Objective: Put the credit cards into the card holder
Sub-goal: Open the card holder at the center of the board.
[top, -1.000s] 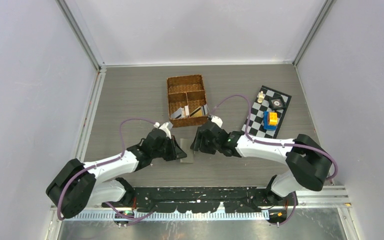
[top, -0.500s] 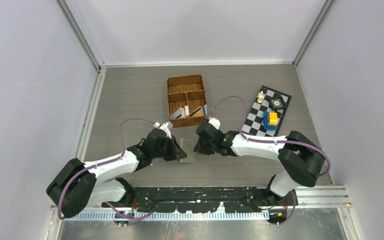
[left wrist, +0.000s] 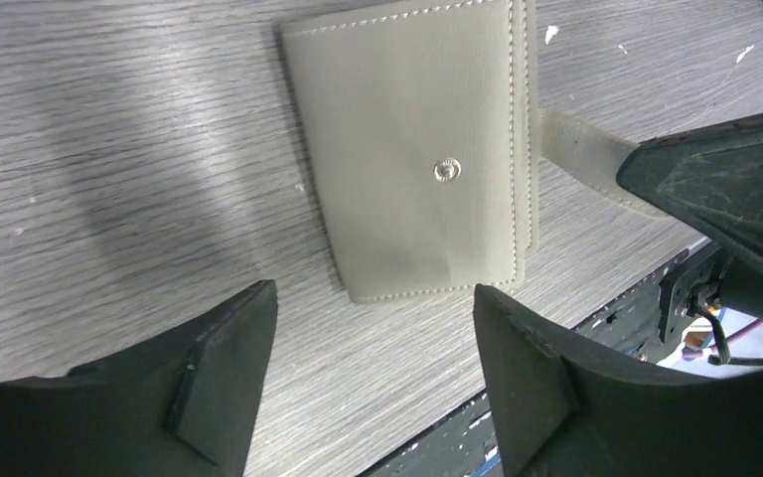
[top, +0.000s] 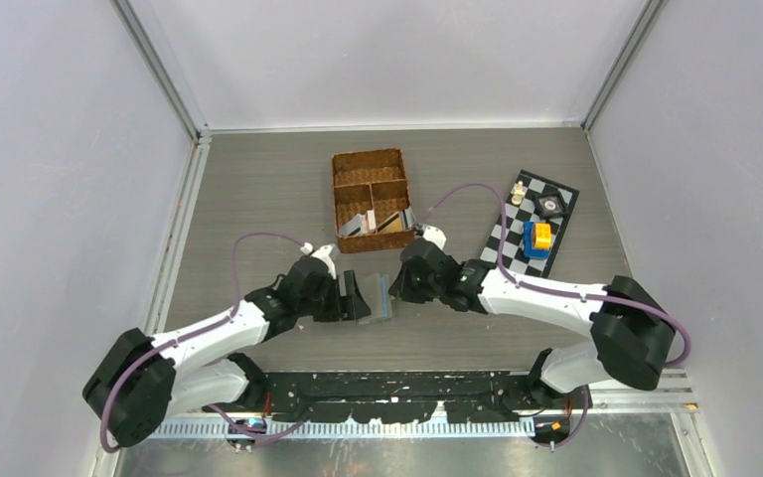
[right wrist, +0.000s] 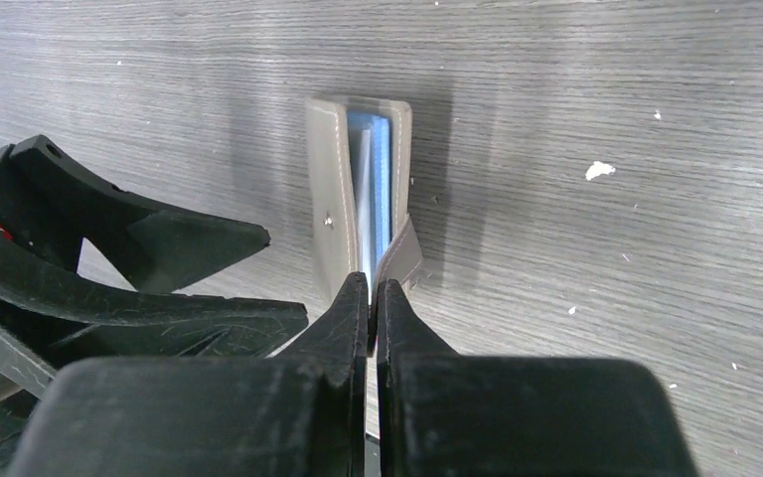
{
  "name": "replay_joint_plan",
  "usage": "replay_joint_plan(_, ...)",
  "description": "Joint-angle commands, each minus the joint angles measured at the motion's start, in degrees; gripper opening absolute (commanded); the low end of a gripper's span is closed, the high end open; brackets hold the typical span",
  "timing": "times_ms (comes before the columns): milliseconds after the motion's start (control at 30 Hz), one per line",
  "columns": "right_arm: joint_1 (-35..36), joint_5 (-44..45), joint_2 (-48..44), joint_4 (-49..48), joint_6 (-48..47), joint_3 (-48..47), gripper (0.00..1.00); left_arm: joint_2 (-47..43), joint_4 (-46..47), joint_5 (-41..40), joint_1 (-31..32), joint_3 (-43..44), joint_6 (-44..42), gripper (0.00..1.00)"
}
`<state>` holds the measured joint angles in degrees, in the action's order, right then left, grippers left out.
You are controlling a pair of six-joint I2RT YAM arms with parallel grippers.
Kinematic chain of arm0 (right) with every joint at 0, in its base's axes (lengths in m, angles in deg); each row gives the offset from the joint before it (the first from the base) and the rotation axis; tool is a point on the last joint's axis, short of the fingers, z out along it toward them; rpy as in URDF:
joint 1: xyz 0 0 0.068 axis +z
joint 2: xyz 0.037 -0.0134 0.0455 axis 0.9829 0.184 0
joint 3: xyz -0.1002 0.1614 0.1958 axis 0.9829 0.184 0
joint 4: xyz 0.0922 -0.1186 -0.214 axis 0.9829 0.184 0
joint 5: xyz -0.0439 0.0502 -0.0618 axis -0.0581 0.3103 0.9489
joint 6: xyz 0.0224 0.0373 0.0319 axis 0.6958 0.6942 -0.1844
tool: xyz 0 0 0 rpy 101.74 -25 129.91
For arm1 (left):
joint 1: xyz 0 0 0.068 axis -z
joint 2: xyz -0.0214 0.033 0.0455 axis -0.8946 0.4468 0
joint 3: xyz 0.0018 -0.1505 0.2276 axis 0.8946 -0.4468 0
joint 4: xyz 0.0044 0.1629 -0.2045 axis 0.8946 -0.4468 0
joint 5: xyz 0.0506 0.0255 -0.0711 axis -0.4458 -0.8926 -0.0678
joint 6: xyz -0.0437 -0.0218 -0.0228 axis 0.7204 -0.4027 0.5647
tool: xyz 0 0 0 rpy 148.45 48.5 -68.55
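The grey-olive card holder [top: 382, 297] lies between my two grippers on the table. In the left wrist view its cover [left wrist: 417, 149] shows a metal snap stud, and its tab [left wrist: 584, 159] runs right to the other arm's finger. My left gripper [left wrist: 373, 308] is open just short of the holder, with nothing between its fingers. My right gripper [right wrist: 373, 298] is shut on the snap tab [right wrist: 403, 256]. The holder gapes a little, and light-blue sleeves [right wrist: 376, 179] show inside. Striped white credit cards [top: 373, 221] stand in the wicker basket [top: 350, 181].
A checkered mat [top: 505, 238] with a blue-and-yellow block [top: 537, 238] and small pieces lies at the right. The wicker basket stands just beyond the grippers. The table's near edge with the black rail [top: 397, 393] is close in front of the holder.
My left gripper has opened and let go of the card holder. My right gripper has shut on the tab and pulled it, so the holder now gapes and its blue sleeves show.
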<state>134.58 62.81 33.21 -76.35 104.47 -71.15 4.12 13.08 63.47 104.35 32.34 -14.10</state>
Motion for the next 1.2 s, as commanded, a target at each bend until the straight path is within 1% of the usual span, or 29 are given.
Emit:
replay_joint_plan(0,0.4,1.4,-4.7,1.1,-1.2,0.3,0.0,-4.6,-6.3,-2.2,0.2,3.8,-4.2,0.77)
replay_joint_plan(133,0.4,0.7,-7.4,2.1,-1.6,0.7,0.0,-7.7,-8.8,-1.9,0.2,5.3,-6.9,0.82)
replay_joint_plan(267,0.5,0.3,-9.0,2.7,-1.8,0.6,0.01,-7.8,-6.1,1.0,0.2,6.2,-7.1,0.84)
replay_joint_plan(600,0.8,-0.3,-10.4,2.8,-0.9,0.6,0.01,0.8,2.1,6.4,0.2,7.5,-6.4,0.86)
replay_joint_plan(767,0.9,-0.5,-9.7,2.8,-1.0,0.5,0.01,2.2,2.5,5.3,0.2,7.7,-7.8,0.83)
replay_joint_plan(1000,1.0,-0.9,-9.1,2.9,-1.3,0.0,0.01,4.6,-1.2,1.6,0.3,9.6,-12.2,0.77)
replay_joint_plan(1167,1.0,-1.1,-8.6,2.8,-1.3,0.0,0.0,6.5,-1.4,0.9,0.2,10.7,-14.2,0.76)
